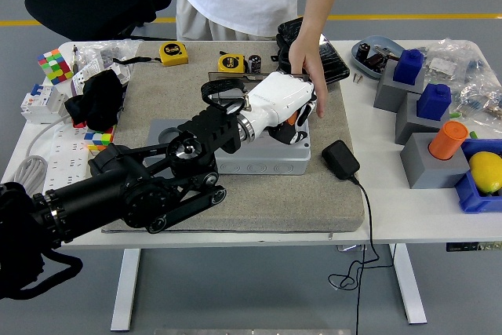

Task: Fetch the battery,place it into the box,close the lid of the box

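Observation:
My left arm reaches in from the lower left, and its white hand (286, 111) hovers over the open top of the grey box (263, 161) on the grey mat. Its fingers are curled around an orange cylinder, the battery (292, 118), of which only a sliver shows under the palm. The clear lid (233, 78) stands open at the box's far edge, mostly hidden by my hand. A person at the far side has a hand (304, 64) down at the box's far right corner, close beside my hand. My right arm does not show.
A black charger (339, 158) with its cable lies right of the box. Behind it are two yellow tape measures (174, 52) and a black case (325, 56). Grey blocks with blue and orange cylinders (449, 140) and a blue bin stand at the right. A power strip (55, 158) lies at the left.

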